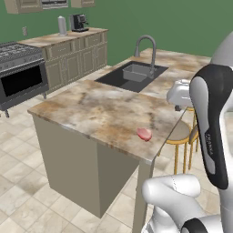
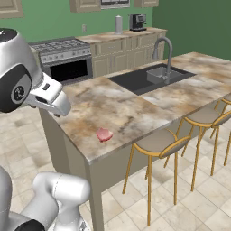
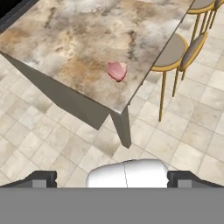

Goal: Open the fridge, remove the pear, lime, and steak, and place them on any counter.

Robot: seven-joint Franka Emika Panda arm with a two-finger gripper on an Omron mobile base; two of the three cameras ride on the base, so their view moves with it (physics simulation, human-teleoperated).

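The steak [image 1: 144, 134] [image 2: 104, 134] [image 3: 117, 70], a flat pink-red slab, lies on the marbled island counter [image 1: 91, 104] [image 2: 108, 99] [image 3: 65, 39] close to its near corner. My gripper [image 3: 116, 179] hovers high above and short of that corner, looking down on it. Its dark fingertips [image 3: 43, 178] stand wide apart, open, with nothing between them. In the right base view the white hand [image 2: 47, 97] hangs to the left of the counter. The fridge, the pear and the lime are out of view.
A dark sink [image 1: 132, 75] with a curved grey tap [image 1: 148, 48] sits further along the island. Yellow-legged stools [image 2: 158, 144] [image 3: 175, 52] line its right side. A stove [image 1: 18, 68] and a panelled cabinet counter with a coffee machine [image 1: 78, 22] stand behind. Tiled floor surrounds the island.
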